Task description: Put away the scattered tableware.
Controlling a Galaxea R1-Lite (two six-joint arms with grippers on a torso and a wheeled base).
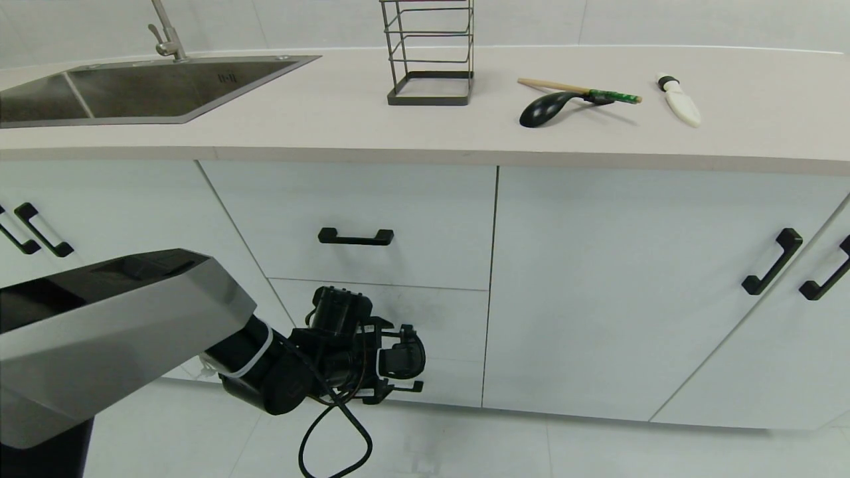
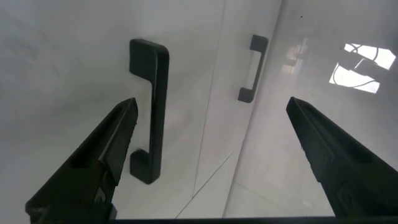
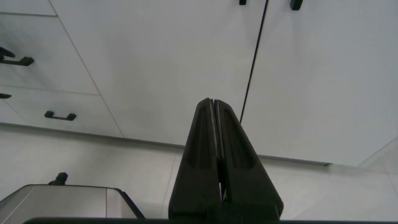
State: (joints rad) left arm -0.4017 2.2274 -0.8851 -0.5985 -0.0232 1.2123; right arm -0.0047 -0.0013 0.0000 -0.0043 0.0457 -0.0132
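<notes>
Hanging low by the cabinet doors (image 1: 597, 285), your left gripper (image 2: 211, 106) gapes wide, empty; right gripper (image 3: 213, 106) is pinched closed, empty. Spoon (image 1: 546, 110), chopsticks (image 1: 578, 89) and knife (image 1: 679, 101) lie upper right beside the rack (image 1: 430, 98), likely their home.

Black spoon (image 1: 539, 111), green-ended chopsticks (image 1: 576, 88)
</notes>
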